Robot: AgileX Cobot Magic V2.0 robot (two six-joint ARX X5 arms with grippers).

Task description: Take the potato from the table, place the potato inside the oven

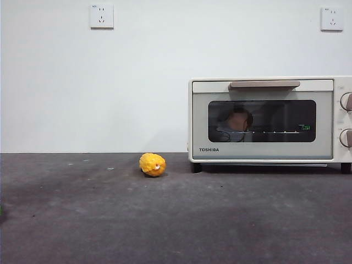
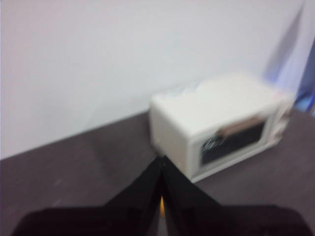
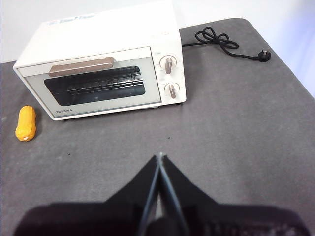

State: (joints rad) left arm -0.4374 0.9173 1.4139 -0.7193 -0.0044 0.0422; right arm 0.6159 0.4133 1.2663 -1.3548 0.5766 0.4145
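The cream oven (image 1: 264,151) stands at the right on the dark grey table (image 1: 165,220) with its glass door closed. Behind the glass the wire rack is empty. In the right wrist view the oven (image 3: 98,24) lies well beyond my right gripper (image 3: 159,156), which hangs shut and empty above bare table. The left wrist view is blurred. My left gripper (image 2: 160,160) is shut and holds nothing, with the oven (image 2: 216,113) some way beyond it. Neither arm shows in the front view.
A small bumpy yellow fruit-like object (image 1: 152,164) lies on the table just left of the oven, also in the right wrist view (image 3: 25,123). The oven's black power cord (image 3: 221,42) trails across the table past its knob side. A white wall stands behind.
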